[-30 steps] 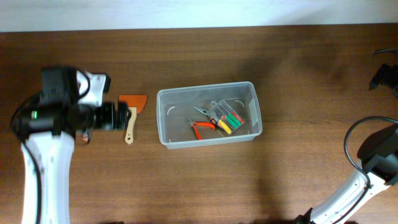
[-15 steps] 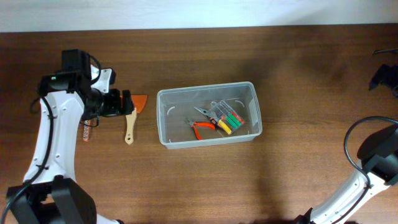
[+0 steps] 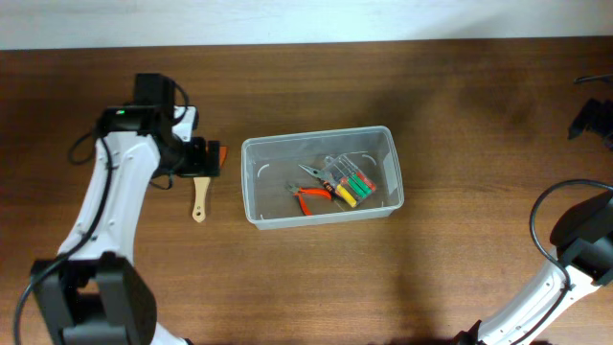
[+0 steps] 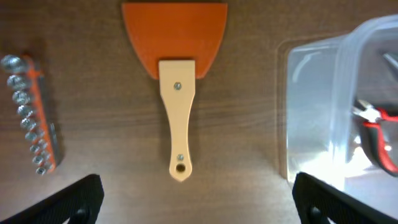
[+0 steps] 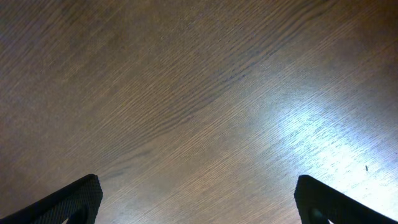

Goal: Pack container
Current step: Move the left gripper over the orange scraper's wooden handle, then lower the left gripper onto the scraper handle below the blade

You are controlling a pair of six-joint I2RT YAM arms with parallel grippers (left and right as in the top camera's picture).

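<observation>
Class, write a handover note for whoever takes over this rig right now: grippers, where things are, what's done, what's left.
Left gripper: open, empty, above the scraper.
Right gripper: open, empty, over bare table.
Container: mid-table, holds pliers and a tool case.
Done: those two packed.
Left: scraper and bit rail, both on the table outside the container.

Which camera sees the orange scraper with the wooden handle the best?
The left wrist view: the orange-bladed scraper with a pale wooden handle fills it, almost whole. Overhead shows its handle and an orange sliver; the left arm covers the rest. The right wrist view shows only brown wooden table.
</observation>
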